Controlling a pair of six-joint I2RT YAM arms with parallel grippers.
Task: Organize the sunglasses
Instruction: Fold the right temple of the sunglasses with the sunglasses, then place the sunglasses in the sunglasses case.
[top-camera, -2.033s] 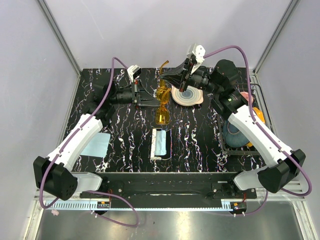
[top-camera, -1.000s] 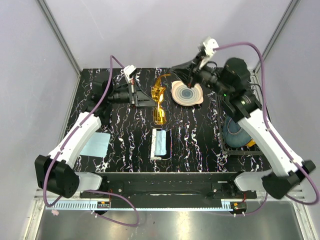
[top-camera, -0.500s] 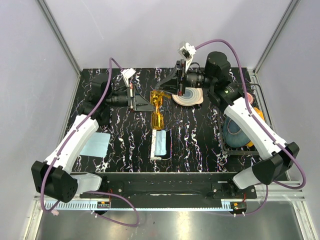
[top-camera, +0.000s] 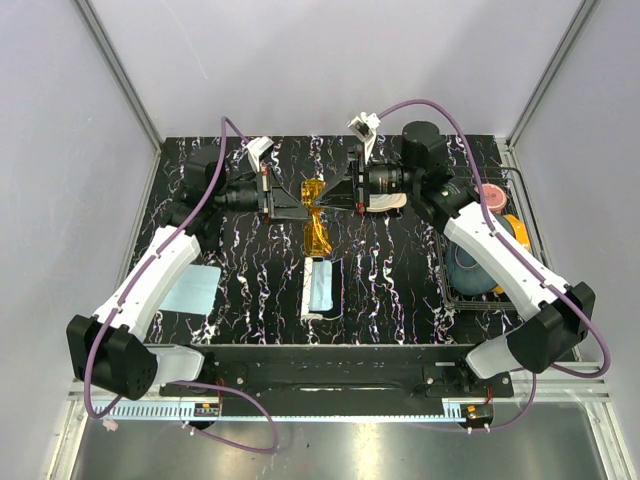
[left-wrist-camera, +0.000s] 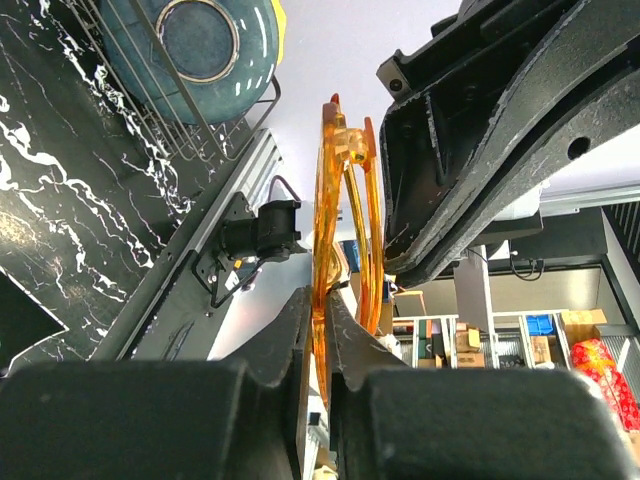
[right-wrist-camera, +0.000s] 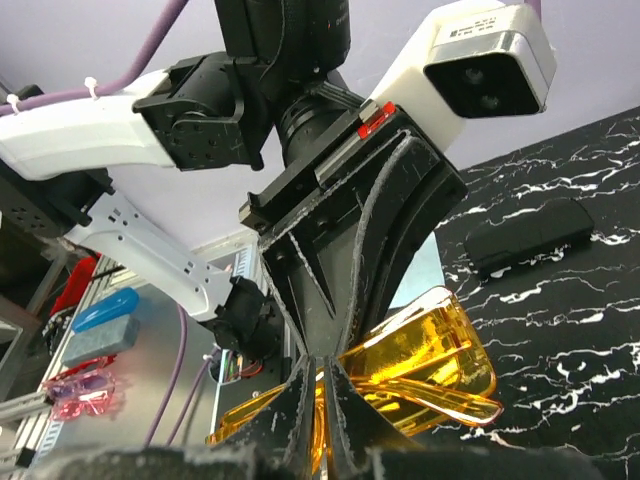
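The sunglasses (top-camera: 320, 236) hang above the worktop (top-camera: 400, 275) at upper centre of the top view, with the left pincer (top-camera: 304, 207) and right pincer (top-camera: 330, 198) both narrowed on the amber frame, seemingly mid-fold, so next probably comes closing the arms gently.

I am watching my left arm (top-camera: 150, 285) and right arm (top-camera: 500, 255), white-shelled with black joints.
Purple cables (top-camera: 228, 122) are looping along both; white camera blocks (right-wrist-camera: 490, 55) are sitting at the black wrists.
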